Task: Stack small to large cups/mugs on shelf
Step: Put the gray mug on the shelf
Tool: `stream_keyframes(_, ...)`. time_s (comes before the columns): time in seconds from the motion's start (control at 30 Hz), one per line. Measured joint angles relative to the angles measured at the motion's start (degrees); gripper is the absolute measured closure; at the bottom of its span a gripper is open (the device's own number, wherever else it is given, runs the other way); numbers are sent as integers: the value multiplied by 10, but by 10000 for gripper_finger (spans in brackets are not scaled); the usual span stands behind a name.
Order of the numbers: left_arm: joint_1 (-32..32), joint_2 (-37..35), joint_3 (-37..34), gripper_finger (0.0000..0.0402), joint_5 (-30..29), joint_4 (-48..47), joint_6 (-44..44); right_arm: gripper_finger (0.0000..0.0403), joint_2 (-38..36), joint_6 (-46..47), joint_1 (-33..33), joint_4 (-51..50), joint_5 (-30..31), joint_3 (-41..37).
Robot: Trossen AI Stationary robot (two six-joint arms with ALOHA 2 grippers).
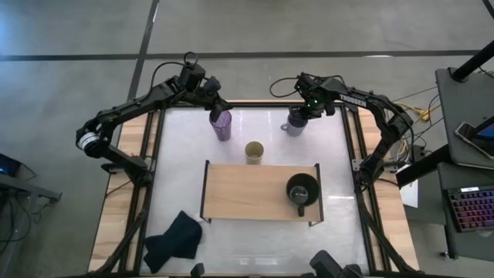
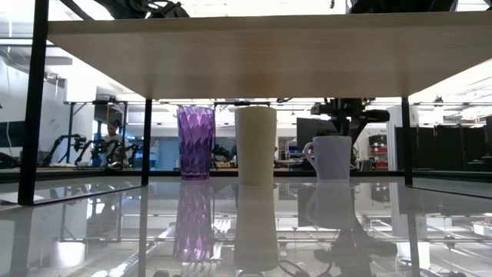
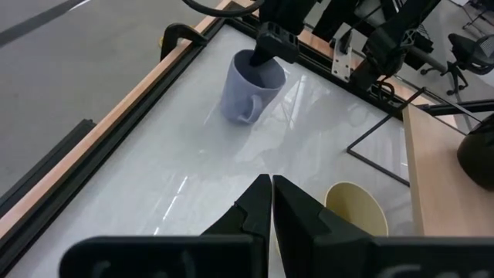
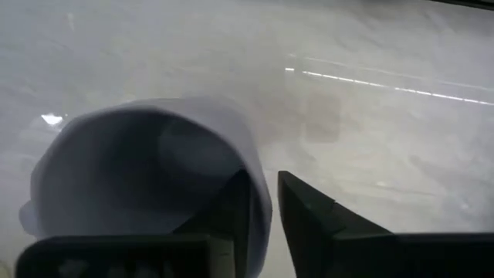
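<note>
The purple tumbler [image 1: 221, 125] stands on the white table at the far left, and also shows in the low view [image 2: 195, 142]. My left gripper [image 1: 218, 105] is shut and hovers at the tumbler's far rim; its shut fingers [image 3: 270, 202] hold nothing. The pale yellow cup [image 1: 254, 152] stands just beyond the shelf [image 1: 239, 193]. The black mug [image 1: 302, 191] stands on the shelf's right part. My right gripper [image 1: 304, 113] is still slightly open at the rim of the lavender mug [image 1: 292, 123] at the far right. My right gripper straddles the lavender mug's rim wall [image 4: 262, 202] without gripping it yet, one finger [image 4: 231, 210] inside the mug and one [image 4: 312, 224] outside. The fingers come from above, slanting down. The mug stands upright with its base on the table [image 2: 332, 158].
A dark cloth [image 1: 174, 239] lies at the table's near left corner. The shelf's black end frames [image 1: 204, 189] stand at both ends of the board. Bare table lies between the cups and the far edge. A person [image 2: 115, 142] sits in the room beyond.
</note>
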Motion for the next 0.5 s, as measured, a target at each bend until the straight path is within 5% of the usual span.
stream_keyframes(0.5, 0, 0, 0, 402, 0, 0, -2, 388, -1, -78, 0, -7, -17, 12)
